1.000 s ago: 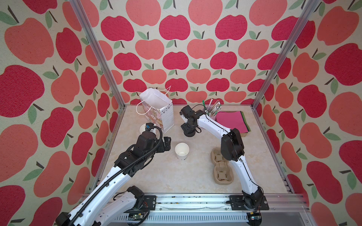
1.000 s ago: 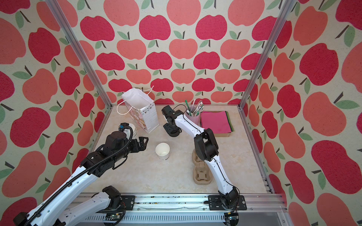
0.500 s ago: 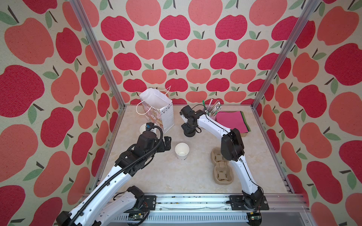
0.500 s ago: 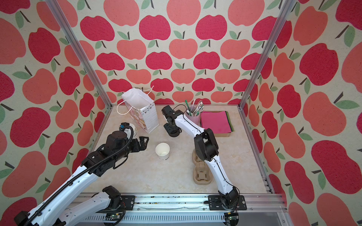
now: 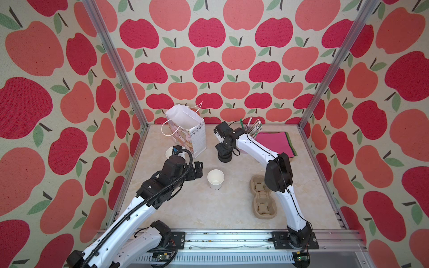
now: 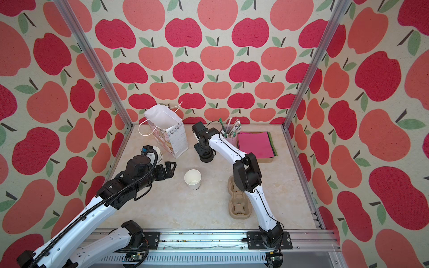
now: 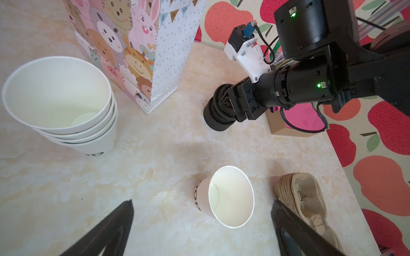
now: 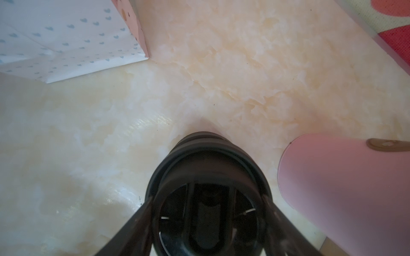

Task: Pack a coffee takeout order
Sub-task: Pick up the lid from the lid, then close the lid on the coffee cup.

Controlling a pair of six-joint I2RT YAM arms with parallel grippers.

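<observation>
Standing upright and lidless near the centre of both top views, the white paper cup (image 5: 215,179) is resting on the marbled counter (image 5: 209,208), apart from everything else. The left pincer (image 7: 202,201) is hovering just left of it, fingers spread wide and gripping nothing. The right pincer (image 8: 206,199) is reaching down just above centre frame, its fingers pressing both sides of the topmost black lid (image 8: 206,153) of a short lid stack (image 5: 224,157), clamped on it. The green straw (image 6: 221,123) is leaning among others in a pink holder (image 6: 231,139) at the back, beside the magenta napkin (image 5: 274,141) pile lying upper right. A cartoon gift bag (image 5: 188,139) is standing open upper left, with nested cups (image 7: 60,99) sitting beside it. A pulp cup carrier (image 5: 261,201) is lying lower right.
</observation>
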